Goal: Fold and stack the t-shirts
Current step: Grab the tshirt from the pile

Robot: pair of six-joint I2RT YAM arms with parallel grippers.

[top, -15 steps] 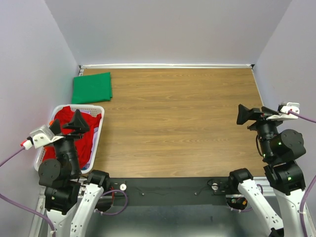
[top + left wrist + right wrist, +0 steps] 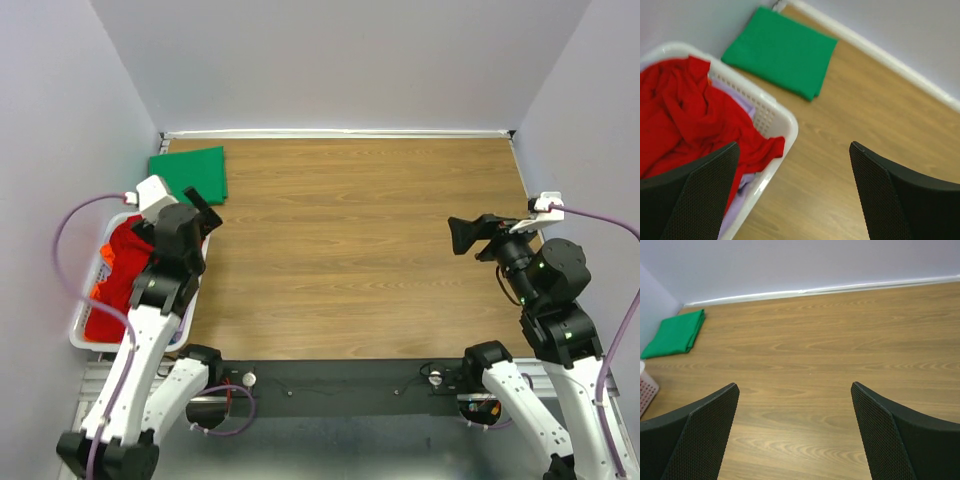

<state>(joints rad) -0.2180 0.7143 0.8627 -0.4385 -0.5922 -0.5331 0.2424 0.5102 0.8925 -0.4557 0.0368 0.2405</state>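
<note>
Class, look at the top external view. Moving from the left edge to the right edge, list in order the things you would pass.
red t-shirt → folded green t-shirt → bare wooden table → right gripper

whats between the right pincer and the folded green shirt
Only bare wooden tabletop. In the right wrist view, nothing sits between the open right pincer and the folded green t-shirt near the far left corner.

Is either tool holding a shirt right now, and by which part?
Nothing is held. The left tool and right tool stand open and empty; the red shirt lies in the basket.
</note>
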